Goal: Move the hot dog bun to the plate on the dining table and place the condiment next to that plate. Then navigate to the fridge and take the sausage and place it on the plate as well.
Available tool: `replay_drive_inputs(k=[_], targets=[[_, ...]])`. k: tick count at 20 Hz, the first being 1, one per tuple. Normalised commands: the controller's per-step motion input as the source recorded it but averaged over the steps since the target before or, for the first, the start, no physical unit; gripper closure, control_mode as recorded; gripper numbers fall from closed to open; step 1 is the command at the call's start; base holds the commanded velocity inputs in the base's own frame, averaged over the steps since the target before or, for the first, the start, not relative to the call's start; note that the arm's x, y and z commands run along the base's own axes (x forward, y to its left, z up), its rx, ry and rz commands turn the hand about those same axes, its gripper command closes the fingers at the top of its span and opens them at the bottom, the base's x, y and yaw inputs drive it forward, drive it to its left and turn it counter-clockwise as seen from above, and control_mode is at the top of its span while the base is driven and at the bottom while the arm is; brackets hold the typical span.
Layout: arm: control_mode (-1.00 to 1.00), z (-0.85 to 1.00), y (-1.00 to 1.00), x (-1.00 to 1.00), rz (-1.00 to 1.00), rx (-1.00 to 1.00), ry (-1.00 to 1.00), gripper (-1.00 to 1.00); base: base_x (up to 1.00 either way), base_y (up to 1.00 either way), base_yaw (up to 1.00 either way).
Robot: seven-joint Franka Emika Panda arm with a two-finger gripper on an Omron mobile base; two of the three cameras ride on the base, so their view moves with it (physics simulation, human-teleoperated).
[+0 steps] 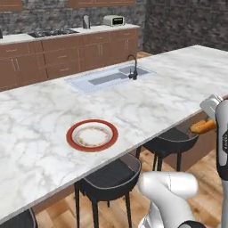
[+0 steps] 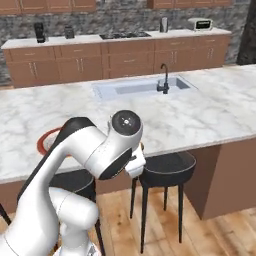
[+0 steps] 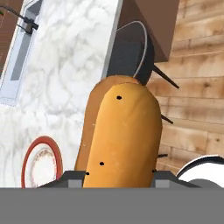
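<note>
My gripper (image 1: 204, 124) is shut on the hot dog bun (image 1: 202, 127), an orange-tan roll held in the air off the dining table's near edge, to the right of the plate. In the hand view the bun (image 3: 122, 135) rises large between the two fingertips. The white plate with the red-orange rim (image 1: 92, 122) lies bare on the marble dining table (image 1: 40, 107), near its front edge. Its rim also peeks out behind my arm (image 2: 46, 138) and sits low on the left in the hand view (image 3: 27, 162). The condiment, sausage and fridge are out of view.
A sink with a black faucet (image 1: 132, 71) is set into the marble slab beyond the plate. Black stools (image 1: 111, 176) (image 1: 171, 140) stand under the table's near edge, over wood floor. Wooden cabinets with a toaster (image 1: 113, 20) line the back wall.
</note>
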Motion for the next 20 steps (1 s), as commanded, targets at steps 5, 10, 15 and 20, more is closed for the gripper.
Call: replay_drive_inputs(k=[5,10,15,20], targets=[[1.0,0.0,0.0,0.0,0.0,0.0,0.0,1.0,0.41,0.0,0.64],[1.0,0.0,0.0,0.0,0.0,0.0,0.0,1.0,0.61,0.0,0.62],[-1.0,0.0,0.01,0.2,0.05,0.0,0.05,1.0,0.69,0.0,0.38],[-1.0,-0.01,0.18,1.0,0.07,0.0,0.34,1.0,0.0,0.0,0.0]])
